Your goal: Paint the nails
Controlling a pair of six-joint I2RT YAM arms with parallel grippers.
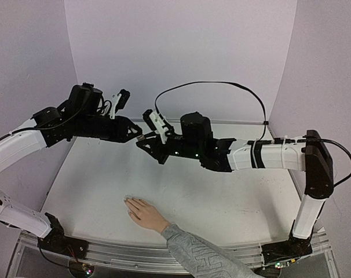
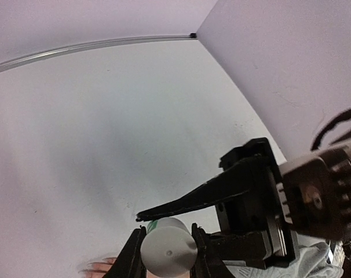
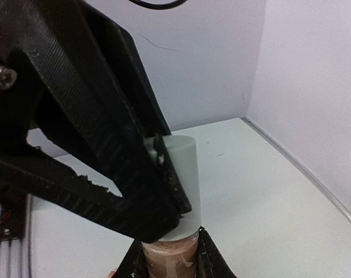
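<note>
Starting at the left end effector (image 2: 167, 233), we see its two fingers pressed against opposite sides of a white cap (image 2: 168, 250), clamped on it. The right end effector (image 3: 169, 244) meets it from the other side, its fingers closed around the brownish body of the small bottle (image 3: 169, 262) just below that cap. The two arms come together in mid-air, high above the far half of the desk (image 1: 222, 197). The nails (image 1: 130, 202) are well apart from all this: they tip the fingers of a human hand (image 1: 143, 214) lying flat, palm down, near the front of the desk, with a grey patterned sleeve (image 1: 198, 255) trailing off toward the near edge. They are too small for us to tell whether any polish is on them. We judge the step in hand to be opening the bottle, so painting has not begun. The next move calls for a twist of cap against bottle, then a straight pull apart, with the bottle kept steady so that nothing spills over the hand below.
</note>
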